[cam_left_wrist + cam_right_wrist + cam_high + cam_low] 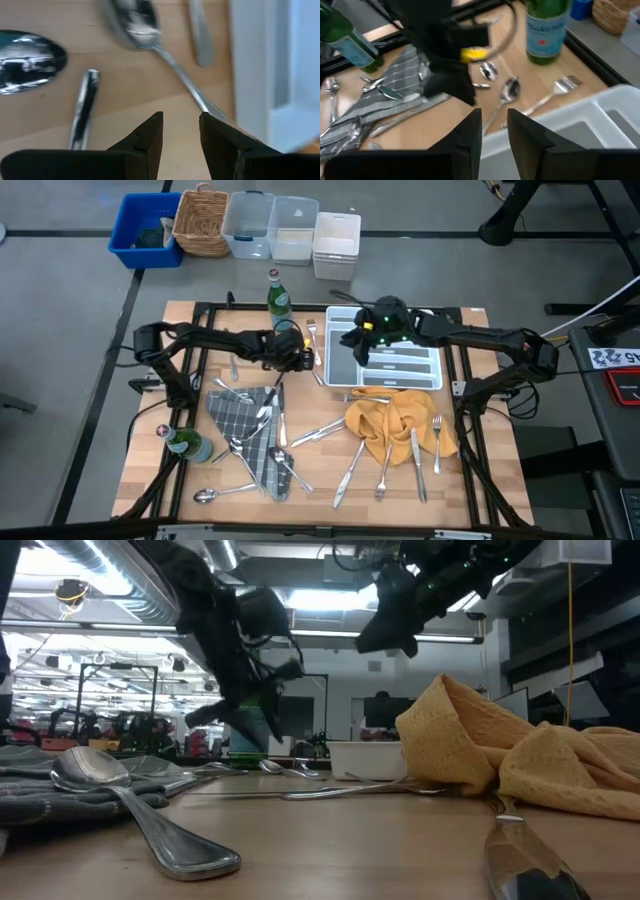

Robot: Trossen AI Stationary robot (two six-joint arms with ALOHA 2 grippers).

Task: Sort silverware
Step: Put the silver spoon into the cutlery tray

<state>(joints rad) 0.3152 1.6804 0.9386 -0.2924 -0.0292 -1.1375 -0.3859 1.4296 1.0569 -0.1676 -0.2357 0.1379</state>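
Silver cutlery lies mostly loose on the table (pixel 500 470), so I judge the sorting barely begun. White tray (pixel 436 377), right of centre in the high view, shows a few dark slim shapes in its long compartments; whether those are pieces already sorted I cannot tell.

Left to do, by the high view:
- spoons and forks on and around the grey checked cloth (pixel 245 430), lower left
- a spoon (pixel 204 496) alone near the bottom edge
- knives and forks on and beside the yellow cloth (pixel 392 423), lower right
- a fork (pixel 313 338) and a spoon (pixel 137 25) just left of the tray

Left tool (pixel 181 131): centre of the high view, just left of the tray, above the spoon's handle. Fingers parted a little, nothing between them.
Right tool (pixel 494 125): over the tray's upper left corner. Fingers a narrow gap apart, empty.

Around: green glass bottle (pixel 279 296) upright at the table's top edge, a second bottle (pixel 188 445) at far left. Bins and a wicker basket (pixel 203 221) on the floor beyond, upper left.

In the way, as I judge it: both tools work close together at the tray's left wall. Pieces overlapping on the cloth folds will be awkward to pick singly.
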